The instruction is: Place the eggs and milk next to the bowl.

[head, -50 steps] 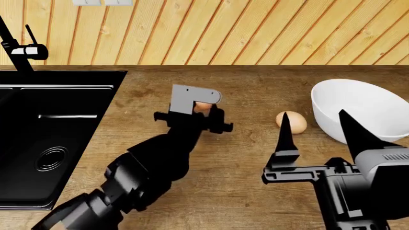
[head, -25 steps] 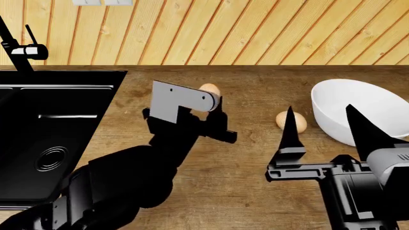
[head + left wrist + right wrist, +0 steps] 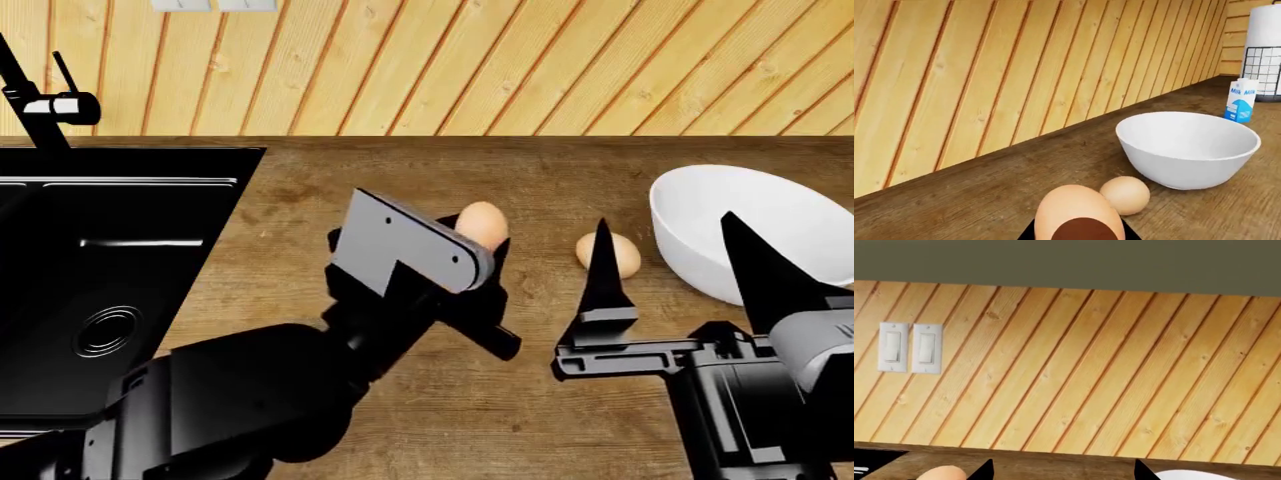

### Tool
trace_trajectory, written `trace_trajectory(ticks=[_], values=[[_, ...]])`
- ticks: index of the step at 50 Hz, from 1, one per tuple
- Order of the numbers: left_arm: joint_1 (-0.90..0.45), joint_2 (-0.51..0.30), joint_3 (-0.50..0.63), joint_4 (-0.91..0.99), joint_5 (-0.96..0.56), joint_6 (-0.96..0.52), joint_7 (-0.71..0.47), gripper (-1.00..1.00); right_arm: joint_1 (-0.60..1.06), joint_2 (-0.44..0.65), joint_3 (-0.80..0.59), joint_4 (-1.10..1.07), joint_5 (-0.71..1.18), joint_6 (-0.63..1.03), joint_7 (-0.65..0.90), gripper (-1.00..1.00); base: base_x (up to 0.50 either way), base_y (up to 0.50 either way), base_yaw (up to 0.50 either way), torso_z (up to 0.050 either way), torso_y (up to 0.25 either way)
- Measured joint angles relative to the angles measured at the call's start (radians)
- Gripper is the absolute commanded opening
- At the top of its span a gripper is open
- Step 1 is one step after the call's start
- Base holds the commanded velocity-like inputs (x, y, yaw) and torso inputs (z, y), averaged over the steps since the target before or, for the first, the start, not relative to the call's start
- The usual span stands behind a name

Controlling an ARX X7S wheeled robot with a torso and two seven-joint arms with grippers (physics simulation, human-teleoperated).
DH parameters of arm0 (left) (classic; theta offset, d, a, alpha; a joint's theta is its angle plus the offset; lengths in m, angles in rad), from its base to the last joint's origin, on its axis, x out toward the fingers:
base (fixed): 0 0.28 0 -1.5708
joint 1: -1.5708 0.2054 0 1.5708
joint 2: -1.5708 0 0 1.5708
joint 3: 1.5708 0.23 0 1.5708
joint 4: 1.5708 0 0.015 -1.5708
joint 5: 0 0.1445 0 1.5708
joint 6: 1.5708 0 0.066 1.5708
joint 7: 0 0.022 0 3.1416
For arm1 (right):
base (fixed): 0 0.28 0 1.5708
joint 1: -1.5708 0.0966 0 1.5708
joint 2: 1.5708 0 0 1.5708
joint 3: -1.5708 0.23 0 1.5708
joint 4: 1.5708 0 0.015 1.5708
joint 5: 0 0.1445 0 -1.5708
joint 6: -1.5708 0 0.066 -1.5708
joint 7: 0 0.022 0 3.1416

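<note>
Egg [image 3: 482, 224] held in left gripper [image 3: 470, 240], carried toward bowl [image 3: 747, 225].
To be set down gently beside 2nd egg [image 3: 617, 253], w/o nudging it; right gripper [image 3: 681, 275] wide, empty.

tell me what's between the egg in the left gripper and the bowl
The second egg, resting on the wooden counter just short of the bowl. The left wrist view shows it beyond the held egg; the head view agrees.

Tan-orange eggs [image 3: 482, 224], glossy white bowl [image 3: 747, 225], white-over-blue milk [image 3: 1241, 100] with blue lettering. Worktop [image 3: 534, 340] brown woodgrain; wall [image 3: 534, 60] light diagonal wood planks. Black sink [image 3: 107, 290]. White switches [image 3: 911, 347]. Both arms black.
</note>
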Motion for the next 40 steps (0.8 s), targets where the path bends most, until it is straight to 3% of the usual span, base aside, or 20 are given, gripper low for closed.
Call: trace_trajectory(ticks=[40], values=[[-0.052,0.071,0.146,-0.135,0.107,-0.016,0.27,-1.0,0.014,-0.001,-0.004,-0.014,-0.011,-0.008,-0.006,1.0,0.0,0.0,0.0,0.0,0.0]])
